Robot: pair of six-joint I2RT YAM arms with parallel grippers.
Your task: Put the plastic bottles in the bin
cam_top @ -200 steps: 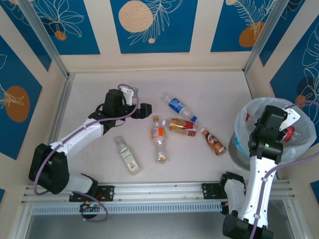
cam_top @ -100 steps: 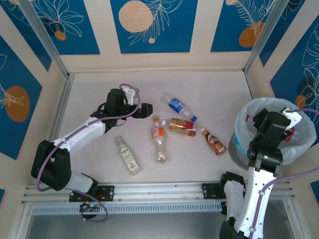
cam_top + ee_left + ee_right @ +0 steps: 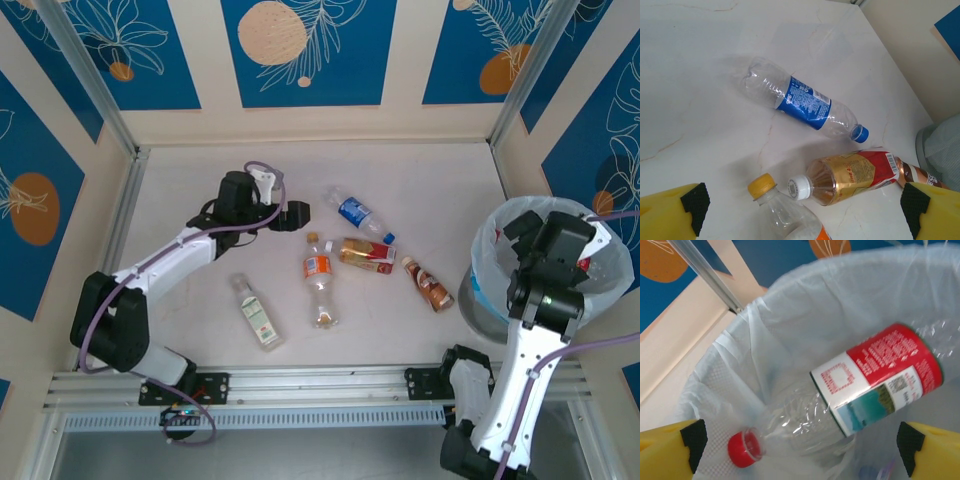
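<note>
One red-labelled bottle (image 3: pixel 875 385) lies inside the bin (image 3: pixel 790 305) at the right, under the right gripper (image 3: pixel 802 450), whose jaws gape empty. Five bottles lie unbinned on the table (image 3: pixel 420 180): blue-labelled (image 3: pixel 360 214), gold (image 3: pixel 366 253), orange-labelled (image 3: pixel 319 280), brown (image 3: pixel 430 285) and green-labelled (image 3: pixel 257 312). The left gripper (image 3: pixel 802 202) hangs spread wide near the blue one, with the gold and orange caps crowding close.
</note>
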